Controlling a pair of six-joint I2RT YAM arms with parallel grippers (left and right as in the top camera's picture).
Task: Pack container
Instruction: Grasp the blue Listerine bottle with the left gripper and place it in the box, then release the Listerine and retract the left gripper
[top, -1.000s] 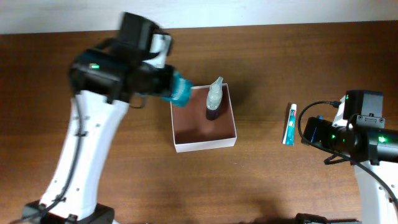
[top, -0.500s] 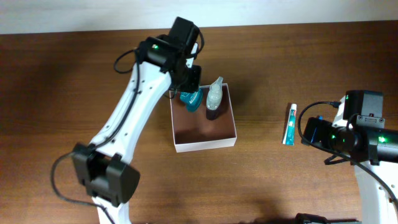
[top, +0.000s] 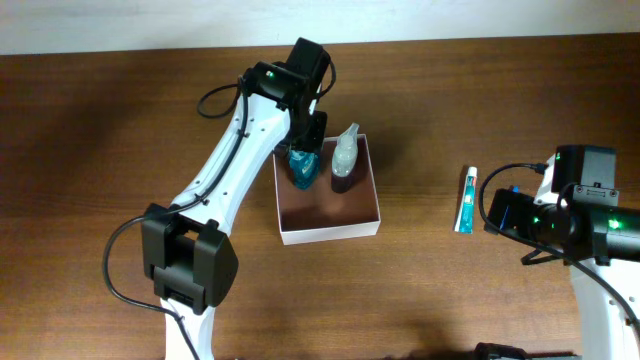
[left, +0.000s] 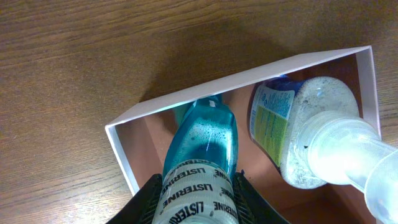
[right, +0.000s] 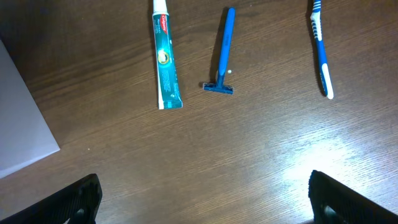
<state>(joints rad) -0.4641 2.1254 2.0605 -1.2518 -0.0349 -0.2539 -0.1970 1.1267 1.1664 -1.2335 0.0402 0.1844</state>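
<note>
Sharp, evenly lit views; glare patch on the table (right: 323, 155).

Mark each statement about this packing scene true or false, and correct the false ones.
1. The left gripper is shut on the mouthwash bottle in a corner of the container. True.
2. The toothpaste lies in the container. False: it lies on the table outside it.
3. A spray bottle is in the container. True.
4. The right gripper holds the razor. False: it is open and empty; the razor lies on the table beside the toothpaste.
</note>
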